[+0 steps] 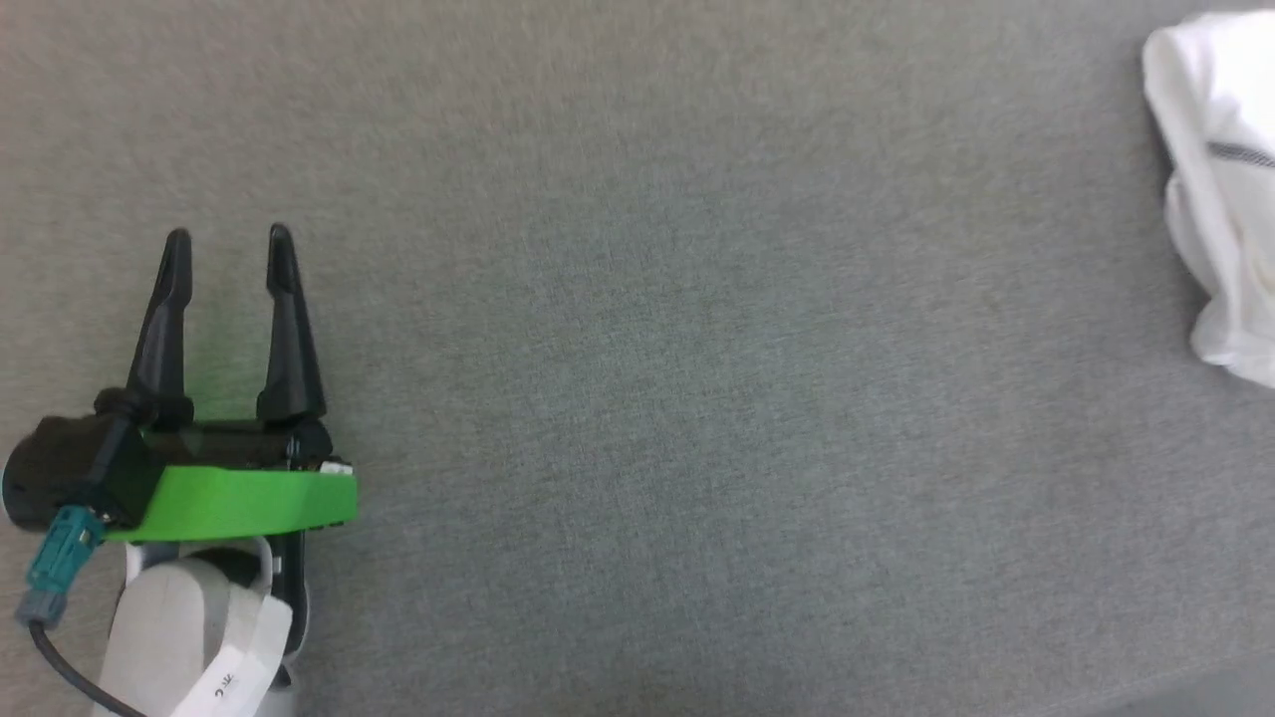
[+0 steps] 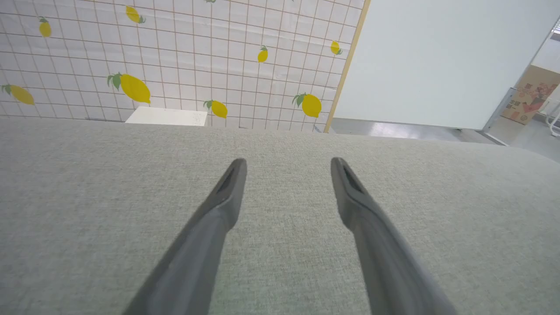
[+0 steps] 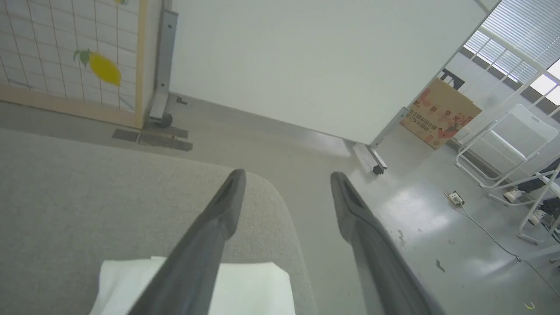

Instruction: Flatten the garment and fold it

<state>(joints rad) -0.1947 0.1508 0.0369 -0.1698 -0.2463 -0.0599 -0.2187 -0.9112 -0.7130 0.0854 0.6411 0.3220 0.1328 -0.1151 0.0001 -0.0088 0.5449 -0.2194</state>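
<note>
The left hand (image 1: 229, 239) is held with its two dark fingers (image 1: 289, 329) spread apart and pointed forward, and nothing is gripped between them. A green band (image 1: 249, 498) is wrapped just behind the fingers, and the pale forearm (image 1: 169, 627) is seen behind that. The right hand (image 3: 287, 176) is likewise spread wide, with nothing held between its fingers.

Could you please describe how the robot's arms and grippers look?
The left gripper has two long tapered black fingers, a black body, a green band, a teal connector with black cable, and a pale labelled forearm. The right gripper's fingers look dark grey.
</note>
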